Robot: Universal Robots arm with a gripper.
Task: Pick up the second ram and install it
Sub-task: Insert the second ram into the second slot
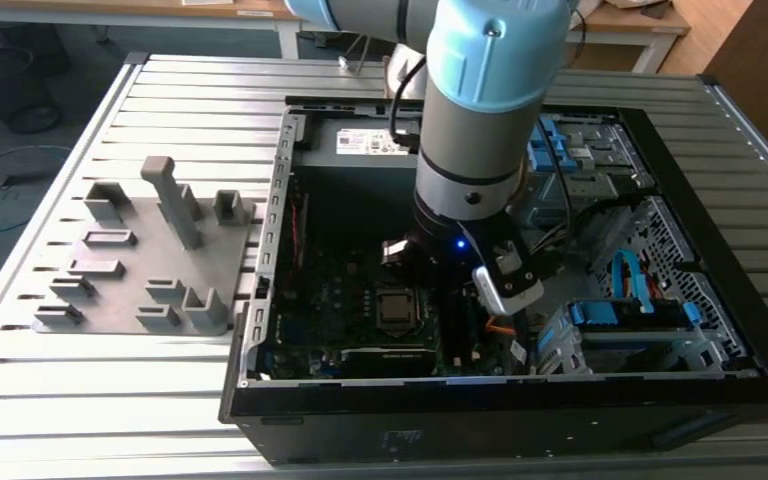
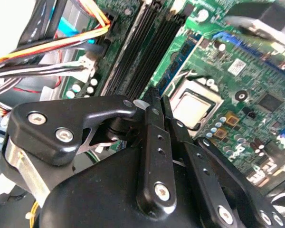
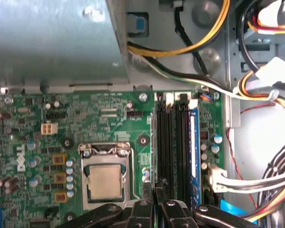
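My gripper hangs inside the open computer case, low over the motherboard, its fingers closed on a thin ram stick, held upright between them. The fingertips sit at the near end of the black memory slots, just beside the processor socket. One ram — blue-edged — stands seated in the slot farthest from that socket.
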